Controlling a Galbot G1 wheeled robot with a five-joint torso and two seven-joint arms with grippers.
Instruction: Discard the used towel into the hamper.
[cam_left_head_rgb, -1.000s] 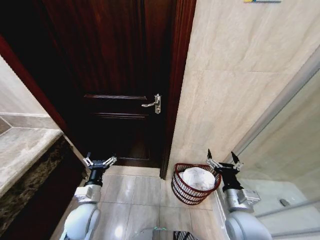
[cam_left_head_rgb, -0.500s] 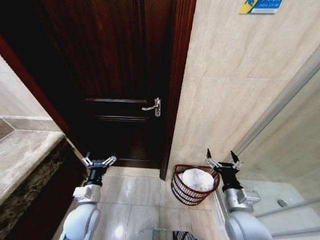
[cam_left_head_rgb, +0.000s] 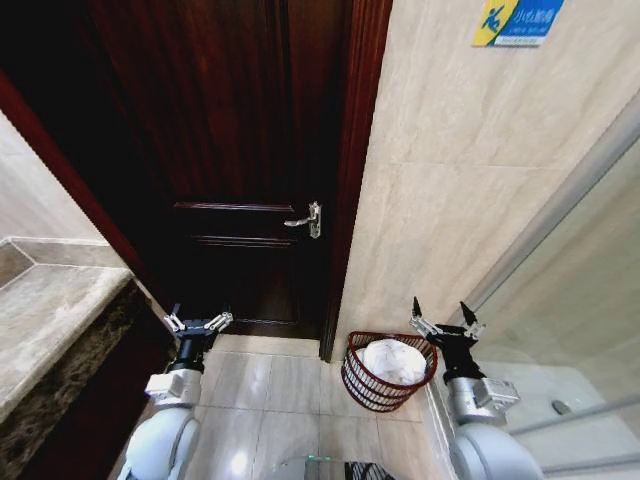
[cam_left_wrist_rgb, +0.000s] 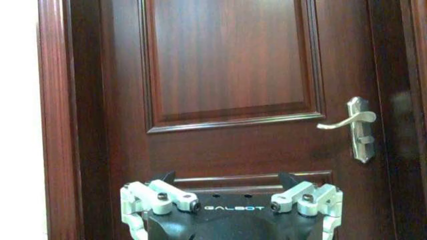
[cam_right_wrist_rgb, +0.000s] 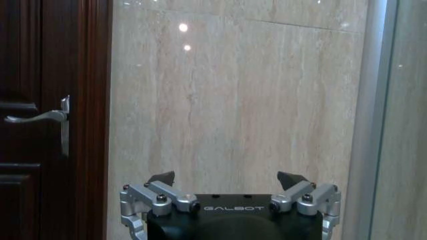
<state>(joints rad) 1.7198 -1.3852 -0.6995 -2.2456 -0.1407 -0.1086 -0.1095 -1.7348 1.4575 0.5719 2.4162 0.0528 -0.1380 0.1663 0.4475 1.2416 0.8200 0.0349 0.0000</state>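
Note:
The hamper (cam_left_head_rgb: 372, 385), a dark reddish-brown woven basket, stands on the tiled floor against the beige wall, beside the door frame. A white towel (cam_left_head_rgb: 393, 360) lies bunched inside it. My right gripper (cam_left_head_rgb: 443, 315) (cam_right_wrist_rgb: 227, 178) hangs open and empty just right of the hamper's rim, facing the wall. To the left, my left gripper (cam_left_head_rgb: 198, 321) (cam_left_wrist_rgb: 227, 177) is also open and empty, pointing at the dark wooden door.
The dark wooden door (cam_left_head_rgb: 240, 160) with a metal lever handle (cam_left_head_rgb: 305, 219) (cam_left_wrist_rgb: 353, 125) (cam_right_wrist_rgb: 47, 120) is straight ahead. A marble counter (cam_left_head_rgb: 40, 320) runs along the left. A glass shower panel (cam_left_head_rgb: 570, 300) stands at the right, with tiled floor (cam_left_head_rgb: 270, 390) between.
The whole head view has shifted downward as the camera tilted up, bringing the blue wall sign into view. Arms, hamper and towel stay as they were.

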